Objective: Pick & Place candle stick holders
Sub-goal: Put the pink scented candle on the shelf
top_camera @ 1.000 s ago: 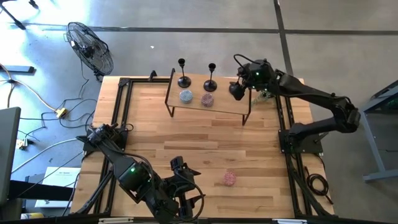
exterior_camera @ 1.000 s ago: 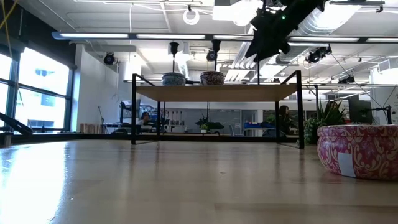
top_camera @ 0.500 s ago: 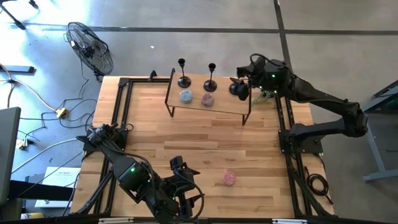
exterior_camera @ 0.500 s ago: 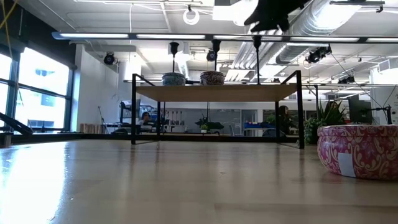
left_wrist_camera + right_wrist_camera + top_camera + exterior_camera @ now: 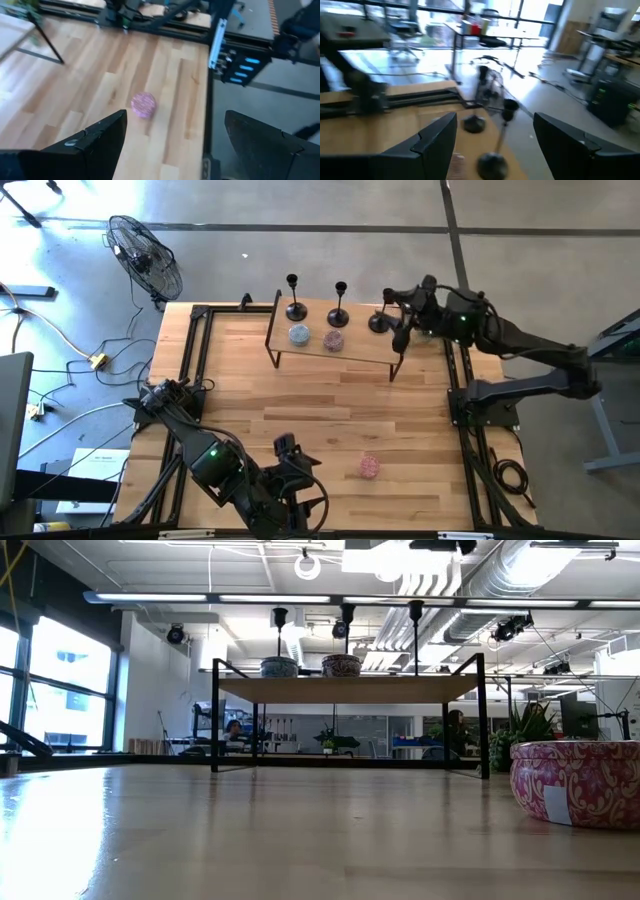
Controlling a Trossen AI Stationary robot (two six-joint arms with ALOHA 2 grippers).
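Right gripper sits at the far right end of the raised shelf, and I read its fingers as spread apart with nothing between them; in my right wrist view the two dark fingers stand well apart. Just at its nine o'clock in the high view, the nearest candle stick holder stands upright on the shelf, free of the fingers as far as I can tell. Farther toward nine o'clock, the middle holder and the far-left holder stand upright too, each with a small patterned tin just at its six o'clock: the pink tin and the blue tin. From table height I see all three stems rising above the shelf top. Another pink tin rests on the wooden table toward six o'clock. My left gripper waits near the table's front edge, fingers open and empty.
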